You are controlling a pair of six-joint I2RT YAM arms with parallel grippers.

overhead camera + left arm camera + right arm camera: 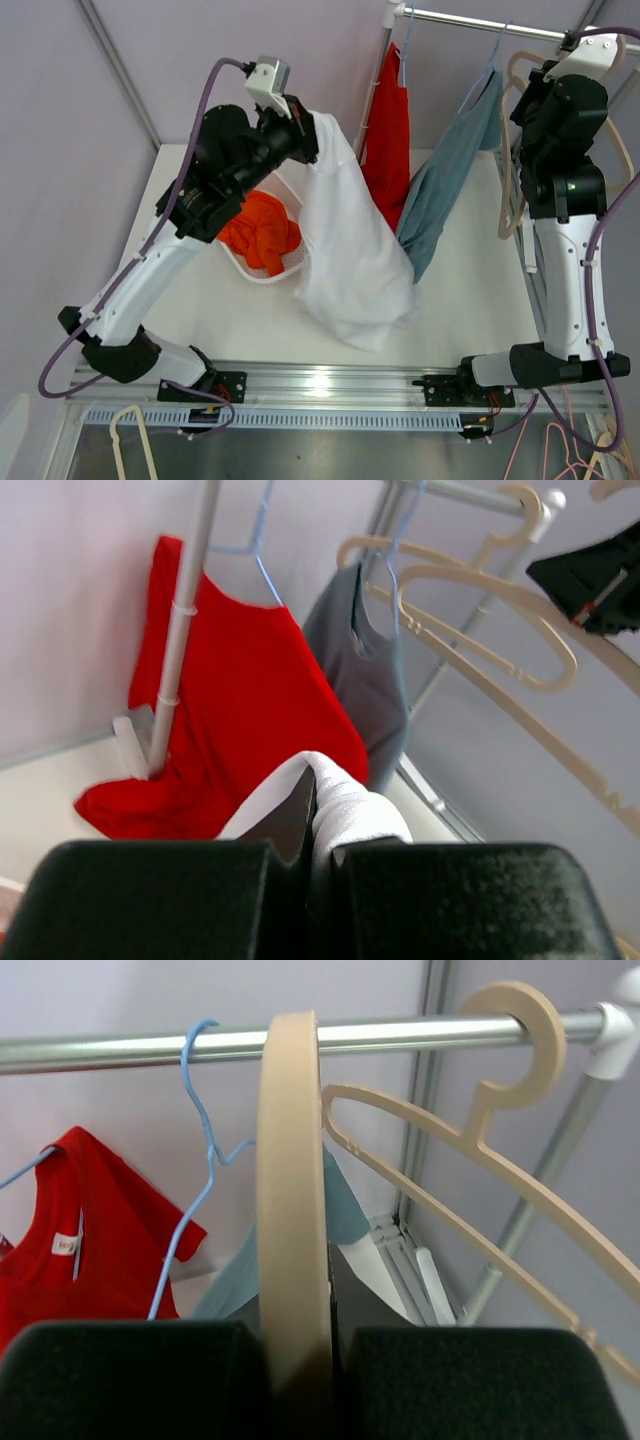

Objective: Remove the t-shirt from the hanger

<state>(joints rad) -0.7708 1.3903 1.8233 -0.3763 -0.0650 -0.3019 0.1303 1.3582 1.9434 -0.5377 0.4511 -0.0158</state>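
Note:
The white t-shirt (350,240) hangs from my left gripper (310,135), its hem draped on the table. In the left wrist view the gripper (318,855) is shut on a fold of the white fabric (350,810). My right gripper (522,100) is up by the rail and shut on a bare beige hanger (507,190). In the right wrist view the hanger (293,1210) runs up between the jaws of the right gripper (305,1345) to the rail (120,1050).
A red shirt (388,130) and a grey-blue shirt (445,180) hang on blue hangers on the rail (480,20). A second beige hanger (480,1140) hangs at the rail's right end. A white basket (262,270) holds orange clothes. Spare hangers (570,450) lie below the table's near edge.

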